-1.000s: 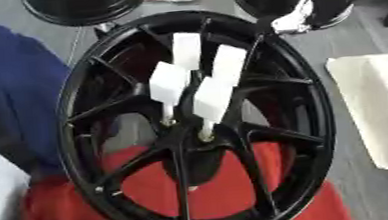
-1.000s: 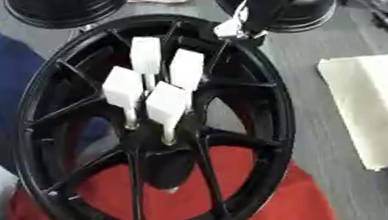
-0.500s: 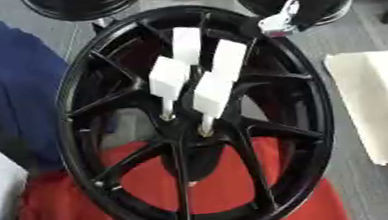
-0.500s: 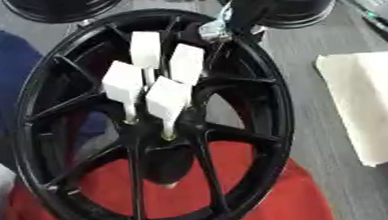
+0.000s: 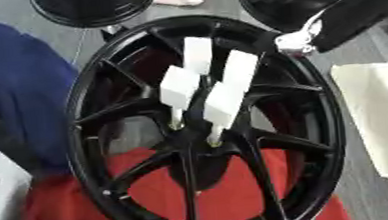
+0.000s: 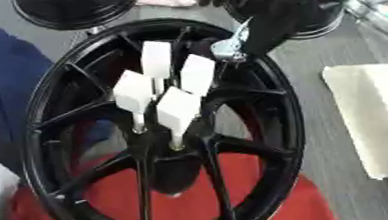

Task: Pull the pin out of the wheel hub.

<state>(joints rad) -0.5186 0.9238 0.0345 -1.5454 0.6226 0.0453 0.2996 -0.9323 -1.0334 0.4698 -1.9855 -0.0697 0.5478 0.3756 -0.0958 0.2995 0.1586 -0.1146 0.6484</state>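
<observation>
Since nothing is grasped yet: I judge this the approach step, all four pins seated.
Blue cloth (image 5: 16, 92): left of the wheel hub (image 5: 202, 141), not in my way.
Wheel hub: centre of the black wheel (image 5: 323, 136), over the red cloth (image 5: 152, 196).
Pins (image 6: 178, 109): four white-tagged pins stand up from the hub, clustered close together.
Right hand (image 6: 252, 26): at the wheel's upper-right rim, above and right of the hub; I cannot tell whether its fingers are spread or curled.
Left hand: nowhere to be seen.
Next move: bring my right hand down-left to the nearest tag, pinch it, draw straight out along the pin.
</observation>
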